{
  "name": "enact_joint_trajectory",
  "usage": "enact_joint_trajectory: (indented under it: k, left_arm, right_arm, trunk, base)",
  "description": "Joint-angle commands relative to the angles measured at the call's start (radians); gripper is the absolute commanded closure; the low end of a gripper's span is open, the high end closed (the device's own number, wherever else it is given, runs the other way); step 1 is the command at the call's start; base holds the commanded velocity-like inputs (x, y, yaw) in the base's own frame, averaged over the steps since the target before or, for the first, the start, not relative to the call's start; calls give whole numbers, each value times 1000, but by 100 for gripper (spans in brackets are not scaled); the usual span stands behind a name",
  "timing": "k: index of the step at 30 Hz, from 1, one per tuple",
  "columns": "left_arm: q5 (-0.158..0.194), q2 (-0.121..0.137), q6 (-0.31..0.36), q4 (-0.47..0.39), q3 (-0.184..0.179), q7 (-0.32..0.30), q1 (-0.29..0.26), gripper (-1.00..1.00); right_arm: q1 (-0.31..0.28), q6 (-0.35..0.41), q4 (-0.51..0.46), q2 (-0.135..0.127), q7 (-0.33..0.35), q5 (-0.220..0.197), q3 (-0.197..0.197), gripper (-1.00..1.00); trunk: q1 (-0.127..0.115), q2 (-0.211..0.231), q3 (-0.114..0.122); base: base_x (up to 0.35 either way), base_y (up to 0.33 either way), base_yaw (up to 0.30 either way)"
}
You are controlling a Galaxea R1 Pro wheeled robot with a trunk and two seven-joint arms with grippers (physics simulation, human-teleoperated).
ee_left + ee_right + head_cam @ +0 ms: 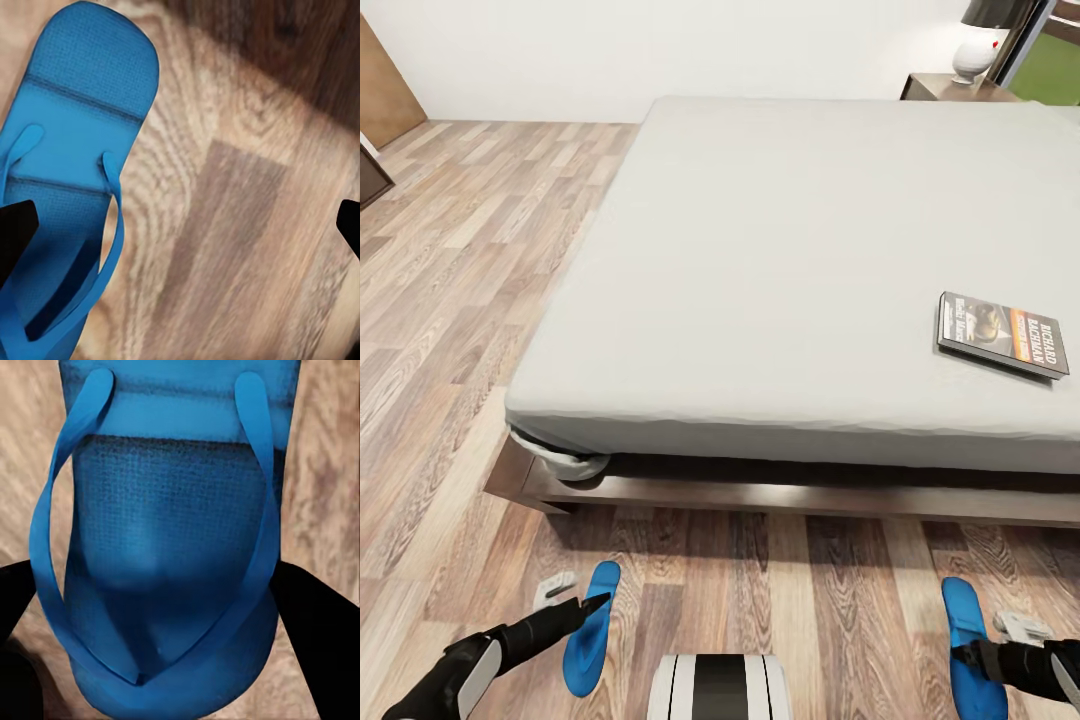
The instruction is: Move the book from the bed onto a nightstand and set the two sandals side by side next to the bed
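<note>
Your left gripper [184,225]: fingers spread wide, nothing between them; one dark fingertip [15,236] overlaps edge of left sandal [71,172], contact unclear. That sandal lies flat on wood floor [450,300] just before bed [760,250].

Your right gripper [161,607]: fingertips flank right sandal [172,585] on both sides; actual clamping cannot be told. In head view, sandal [968,640] is partly hidden by arm and cut off at frame edge.

Sandals well apart. Book [1002,334] flat on mattress near right edge. Nightstand [950,90] far corner, partly hidden behind bed.
</note>
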Motion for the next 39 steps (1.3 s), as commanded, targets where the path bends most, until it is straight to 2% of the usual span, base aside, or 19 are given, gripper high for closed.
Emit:
enact_joint_trajectory:
  k: [1, 5, 6, 10, 14, 21, 23, 25, 26, 28, 39]
  left_arm:
    - [7, 0, 9, 0, 3, -3, 0, -100]
    - [7, 0, 9, 0, 4, -2, 0, -100]
    - [7, -1, 9, 0, 3, -2, 0, -100]
    - [7, -1, 9, 0, 3, -3, -1, -100]
    - [7, -1, 9, 0, 3, -3, 0, -100]
    - [7, -1, 9, 0, 2, -3, 0, -100]
    - [7, -1, 9, 0, 2, -2, -1, -100]
    - [7, -1, 9, 0, 2, -2, -1, -100]
    - [7, -1, 9, 0, 2, -3, -1, -100]
    - [7, -1, 9, 0, 2, -3, -1, -100]
    - [7, -1, 11, 0, 2, -3, -1, -100]
  right_arm:
    - [0, -7, 2, 4, -15, -9, -2, 100]
    - [0, -55, 7, 8, -27, -9, 0, 100]
    - [0, -129, 14, 18, -28, -10, 3, 100]
    - [0, -260, 87, 54, -30, -10, 4, 100]
    - [0, -287, 122, 60, -31, -10, 3, 100]
    - [0, -292, 131, 61, -31, -9, 4, 100]
    - [0, -321, 132, 61, -34, -5, 4, 100]
    - [0, -407, 133, 61, -66, 4, 4, 100]
    - [0, -459, 133, 61, -112, 10, 3, 100]
    - [0, -504, 134, 61, -176, 15, 3, 100]
    - [0, -517, 134, 63, -201, 17, 5, 100]
  trunk:
    - [0, 0, -1]
    - [0, 0, -1]
    - [0, 0, -1]
    - [0, 0, -1]
    - [0, 0, -1]
    - [0, 0, -1]
    - [0, 0, -1]
    - [0, 0, -1]
    - [0, 0, -1]
    - [0, 0, -1]
    - [0, 0, -1]
  base:
    - [0, 0, 0]
    - [0, 0, 0]
    - [0, 0, 0]
    - [0, 0, 0]
    - [0, 0, 0]
    - [0, 0, 0]
    - [0, 0, 0]
    - [0, 0, 0]
    - [0, 0, 0]
    - [0, 0, 0]
    - [0, 11, 0]
